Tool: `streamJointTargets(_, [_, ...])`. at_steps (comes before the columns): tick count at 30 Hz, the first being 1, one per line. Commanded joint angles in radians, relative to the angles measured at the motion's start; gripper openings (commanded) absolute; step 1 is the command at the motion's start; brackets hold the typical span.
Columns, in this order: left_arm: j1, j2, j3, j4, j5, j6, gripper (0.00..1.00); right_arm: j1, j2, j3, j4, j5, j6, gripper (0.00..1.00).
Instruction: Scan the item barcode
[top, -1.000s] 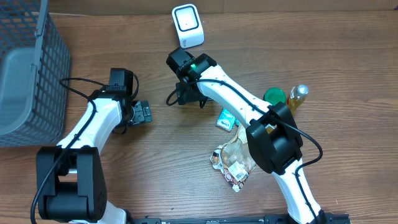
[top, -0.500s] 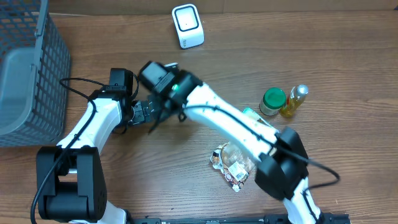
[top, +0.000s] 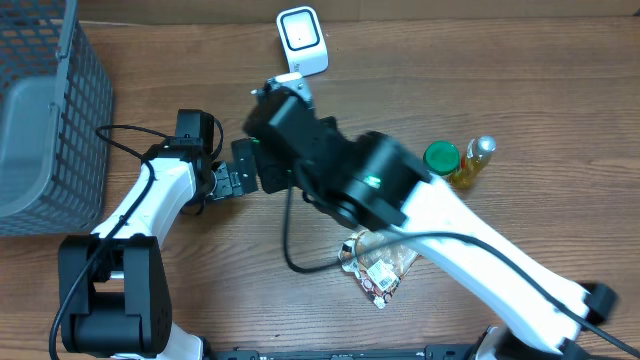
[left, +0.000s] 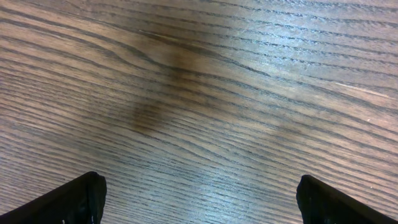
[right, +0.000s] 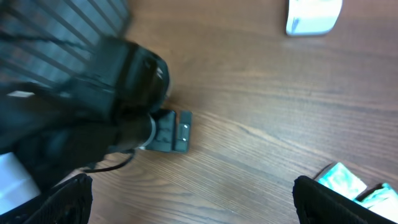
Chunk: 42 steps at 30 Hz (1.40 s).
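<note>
Moved: my right arm has swung away from the scanner (top: 302, 40), left across the table and up toward the overhead camera; my left arm has stayed put.
Right gripper (right: 205, 202): fingers wide apart, nothing between them.
Left gripper (top: 228, 181): also spread and empty, over bare wood.
Done: nothing that shows; no item is held and none is at the scanner.
Items: the teal pack (right: 339, 180) lies on the table below my right wrist. The snack bag (top: 375, 268), jar (top: 441, 157) and bottle (top: 480, 152) sit well right of the scanner. I cannot tell which one is meant.
Left to do: pick one up and show its barcode to the scanner.
Right arm pose: raised high, stretched leftward, wrist to the right of the left gripper.
Left arm pose: low, elbow bent, gripper pointing down.
</note>
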Motion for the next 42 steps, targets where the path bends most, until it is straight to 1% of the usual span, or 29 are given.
streamJointTargets(1, [-0.002,-0.006,0.013,0.0,-0.012,0.018,1.0,-0.003,-0.077,0.009,0.003,0.008,0.007,1.0])
streamJointTargets(8, [-0.002,-0.006,0.013,0.0,-0.012,0.018,1.0,-0.006,-0.204,0.009,0.003,0.008,0.007,1.0])
streamJointTargets(13, [-0.002,-0.006,0.013,0.0,-0.012,0.018,1.0,-0.056,-0.285,0.009,0.003,0.008,0.007,1.0])
streamJointTargets(17, [-0.002,-0.006,0.013,0.0,-0.012,0.018,1.0,-0.18,-0.347,0.009,0.003,0.008,0.007,1.0])
streamJointTargets(23, [-0.002,-0.006,0.013,0.0,-0.012,0.018,1.0,-0.419,-0.432,0.009,0.003,0.008,0.007,1.0])
streamJointTargets(27, [-0.002,-0.006,0.013,0.0,-0.012,0.018,1.0,-0.523,-0.496,0.009,0.002,0.008,0.007,1.0])
streamJointTargets(34, [-0.002,-0.006,0.013,0.0,-0.012,0.018,1.0,-0.542,-0.616,0.009,-0.035,0.008,0.007,1.0])
streamJointTargets(42, [-0.002,-0.006,0.013,0.0,-0.012,0.018,1.0,-0.542,-0.716,0.008,-0.167,0.008,0.007,1.0])
